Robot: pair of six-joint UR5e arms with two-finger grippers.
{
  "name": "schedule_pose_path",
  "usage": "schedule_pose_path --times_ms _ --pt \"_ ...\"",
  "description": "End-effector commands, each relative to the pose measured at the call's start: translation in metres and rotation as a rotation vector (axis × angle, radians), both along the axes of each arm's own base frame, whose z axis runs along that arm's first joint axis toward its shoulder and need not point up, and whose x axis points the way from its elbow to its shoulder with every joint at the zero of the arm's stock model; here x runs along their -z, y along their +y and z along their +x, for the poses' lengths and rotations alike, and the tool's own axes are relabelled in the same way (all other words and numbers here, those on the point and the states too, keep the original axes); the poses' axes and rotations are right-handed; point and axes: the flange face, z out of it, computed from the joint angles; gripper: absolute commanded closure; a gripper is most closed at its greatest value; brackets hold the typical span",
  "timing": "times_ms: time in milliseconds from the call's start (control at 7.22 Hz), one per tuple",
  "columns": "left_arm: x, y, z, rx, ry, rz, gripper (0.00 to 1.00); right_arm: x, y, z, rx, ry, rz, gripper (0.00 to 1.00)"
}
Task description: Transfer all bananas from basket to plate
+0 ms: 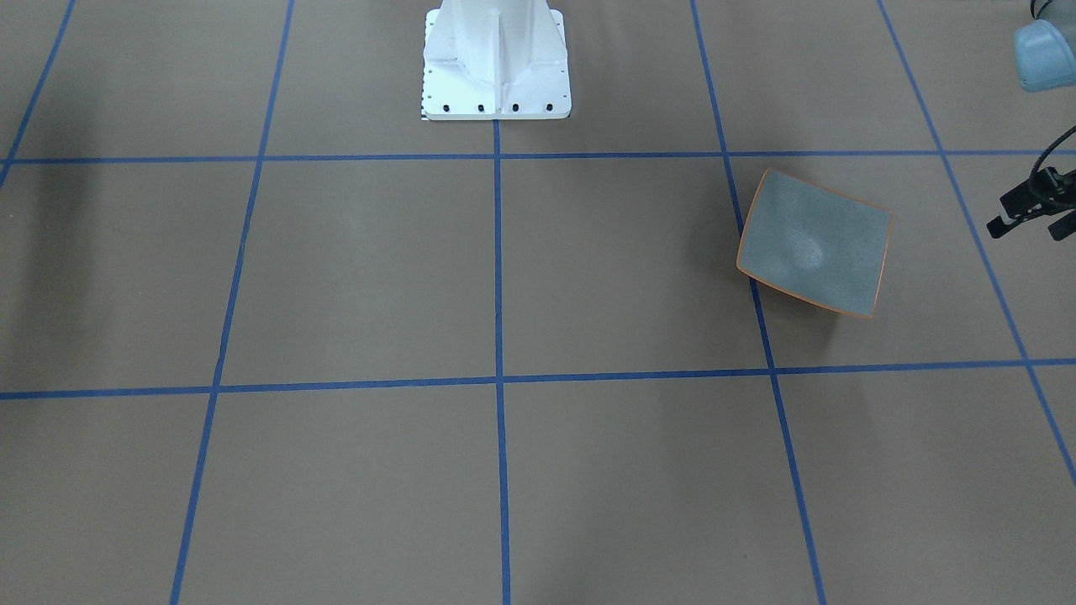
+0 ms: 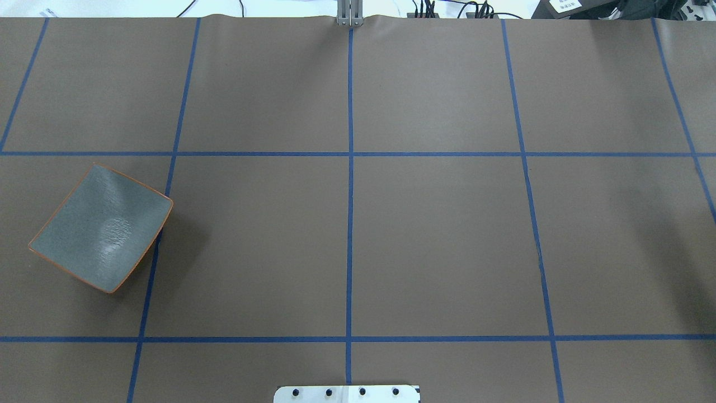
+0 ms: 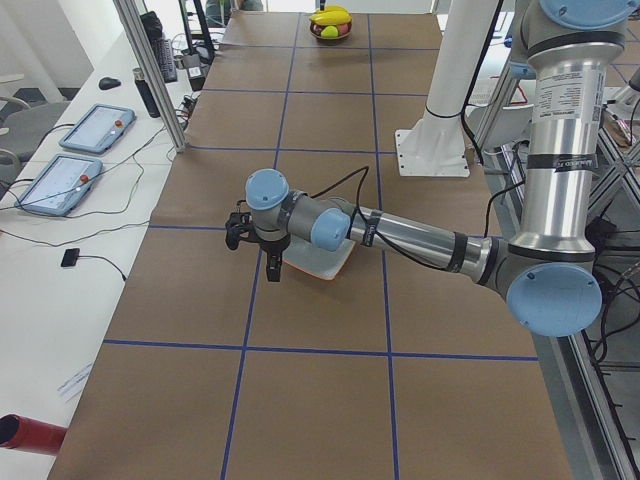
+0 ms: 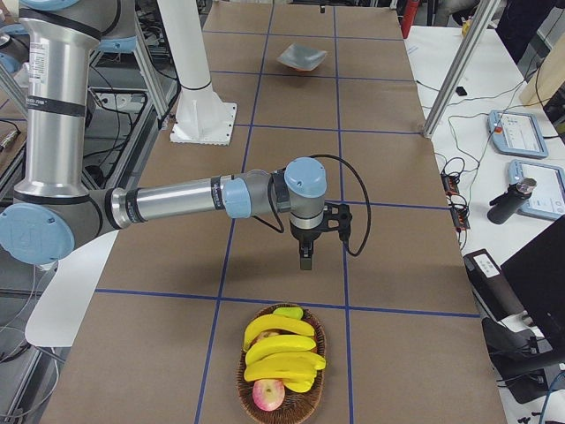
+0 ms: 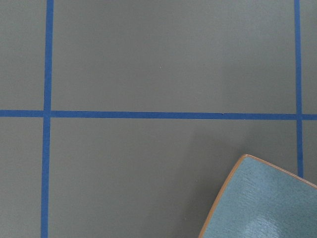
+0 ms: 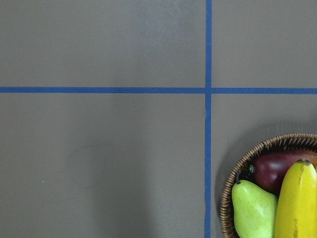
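The plate [image 1: 814,244], speckled grey-blue with an orange rim, lies bare on the brown table [image 2: 436,240]; it shows again as plate [image 2: 100,229] and plate [image 5: 267,203]. My left gripper [image 3: 275,268] hovers just beside it, and only its edge reaches the front view as left gripper [image 1: 1053,228]; it is open. Several yellow bananas [image 4: 281,349] lie in a wicker basket [image 4: 244,375] at the table's other end. My right gripper [image 4: 305,258] hangs a short way before the basket, open. One banana [image 6: 297,203] shows in the right wrist view.
The basket [image 6: 229,191] also holds a green pear [image 6: 252,208], a dark red fruit [image 6: 277,168] and an apple [image 4: 267,395]. A white post stands midway along the table's edge. Tablets [image 3: 60,180] and cables lie on the side desks.
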Motion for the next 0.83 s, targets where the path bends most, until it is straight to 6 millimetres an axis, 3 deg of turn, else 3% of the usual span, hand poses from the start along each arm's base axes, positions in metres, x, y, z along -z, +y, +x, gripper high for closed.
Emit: schedule_pose_path --times_ms 0,277,554,693 --pt "0.001 0.003 0.008 -0.017 0.005 -0.002 0.0 -0.015 0.013 -0.032 0.105 0.05 -0.001 0.05" --pt "0.008 0.003 0.009 -0.018 0.008 0.01 0.0 -0.039 0.028 -0.035 0.161 0.144 -0.006 0.05" --pt "0.025 0.007 0.01 0.01 0.02 0.003 0.0 -0.058 0.042 -0.026 0.153 0.209 -0.043 0.05" --pt "0.039 0.011 0.021 0.019 0.027 -0.01 0.0 -0.07 0.045 -0.025 0.146 0.226 -0.072 0.06"
